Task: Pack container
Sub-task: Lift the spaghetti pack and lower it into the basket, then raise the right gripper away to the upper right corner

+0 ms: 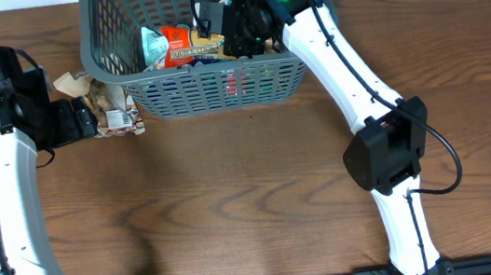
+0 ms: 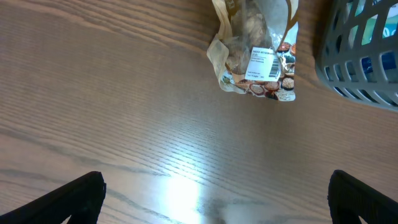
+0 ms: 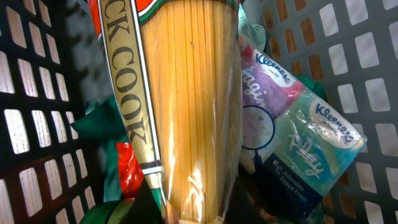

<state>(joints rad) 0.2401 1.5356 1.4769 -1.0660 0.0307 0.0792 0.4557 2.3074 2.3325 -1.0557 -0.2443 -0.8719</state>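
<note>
**Up at the far edge of the table: basket half packed, one bag not in**

Up at the far edge of the wooden table (image 1: 233, 186) sits the container (image 1: 212, 90), a big dark grey slatted basket, pretty much centred between the two arms. The right gripper (image 1: 231, 34) is down inside it, jaws pressed together on the end of a spaghetti packet (image 3: 193, 93). From the wrist cam the packet runs straight out from the jaws, "QUICK COOK" printed down the side. Snug against the spaghetti's right side in that view is a Kleenex tissue pack (image 3: 298, 143), lying by the lattice wall.

Over on the left, outside the basket, the left gripper (image 2: 217, 193) hangs just above the tabletop with its fingers (image 2: 81, 193) spread as wide as they go and nothing between them. Ahead of it lies a crinkly snack bag (image 2: 255, 53) with a barcode sticker, flat on the wood just beside the basket's left front corner. Can't read the bag's label, too small.
</note>
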